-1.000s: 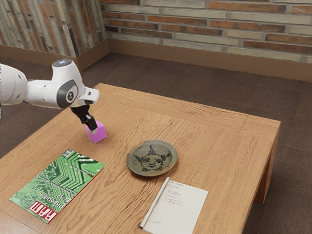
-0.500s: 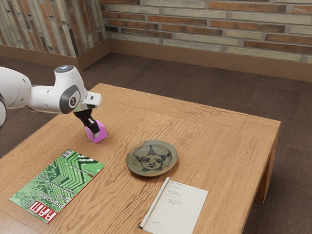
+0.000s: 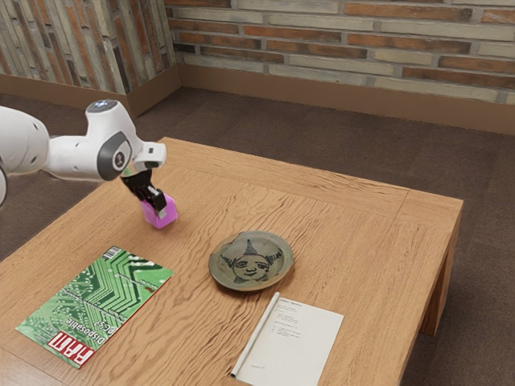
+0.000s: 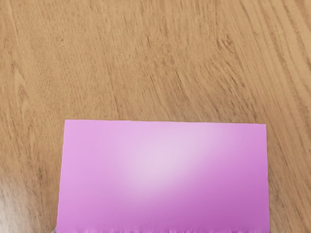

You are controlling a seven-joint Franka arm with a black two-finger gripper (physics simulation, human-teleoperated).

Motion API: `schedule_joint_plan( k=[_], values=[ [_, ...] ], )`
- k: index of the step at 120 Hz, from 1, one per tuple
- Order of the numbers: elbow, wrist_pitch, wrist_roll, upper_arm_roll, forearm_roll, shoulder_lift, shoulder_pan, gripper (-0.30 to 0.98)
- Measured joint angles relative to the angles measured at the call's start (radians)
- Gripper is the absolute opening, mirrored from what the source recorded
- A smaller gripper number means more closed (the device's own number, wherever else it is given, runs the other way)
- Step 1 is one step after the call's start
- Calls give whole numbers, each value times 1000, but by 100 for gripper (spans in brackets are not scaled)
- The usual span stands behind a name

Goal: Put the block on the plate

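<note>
Two fingers (image 3: 159,199) grip the pink block (image 3: 171,212), one largely hidden from sight.

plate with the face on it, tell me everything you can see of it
The plate is round and shallow with a raised rim, grey-green and ceramic-looking. A dark face with striped, pointed rays is drawn inside. It rests face up on the wooden table, with nothing lying on it. A sheet of paper lies close by; only the table seems to touch the plate.
</note>
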Motion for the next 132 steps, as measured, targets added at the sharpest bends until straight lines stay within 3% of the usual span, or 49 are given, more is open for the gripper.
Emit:
schedule_joint_plan(
  k=[13,31,49,89,111,132],
  values=[
    [-26,-8,-17,0,-8,-61,-69,33],
    [-38,-24,-38,0,-28,-127,-247,32],
    [-188,-20,-61,15,-49,-232,-338,32],
    [-233,-3,-99,19,-63,-207,-421,35],
    [-232,-6,-102,19,-74,-208,-425,53],
    [-223,-97,-114,34,-80,-350,-418,62]
  ],
)
